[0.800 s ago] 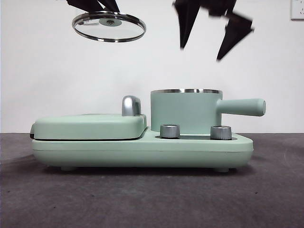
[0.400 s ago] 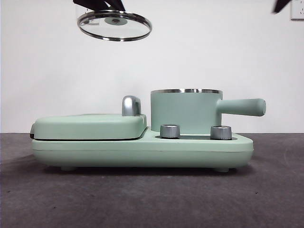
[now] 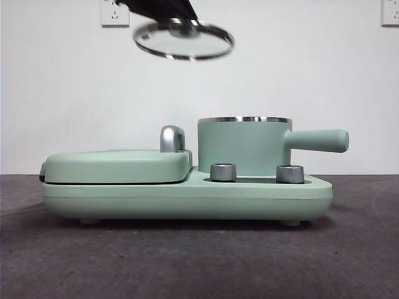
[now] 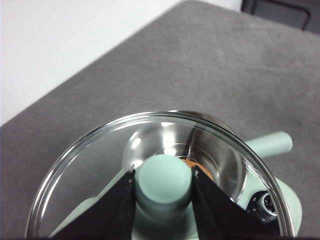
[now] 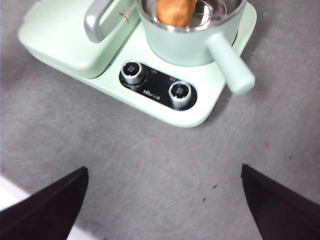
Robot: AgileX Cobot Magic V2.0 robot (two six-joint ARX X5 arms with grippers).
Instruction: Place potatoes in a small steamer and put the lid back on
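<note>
Holding one round clear glass lid [image 3: 184, 40] with a steel rim high above the counter [image 3: 199, 261], up and to one side of the pot: left gripper [image 4: 163, 200], jaws squeezing the lid's mint-green knob [image 4: 164, 181]. Sitting inside one mint-green round steamer pot [image 3: 243, 146] with a long handle: one orange-brown lumpy potato [image 5: 175, 12]. Showing two silver dials [image 5: 132, 71], with tiny writing too blurry for reading. Hanging high over the counter with jaws wide apart: right gripper [image 5: 165, 200].
</note>
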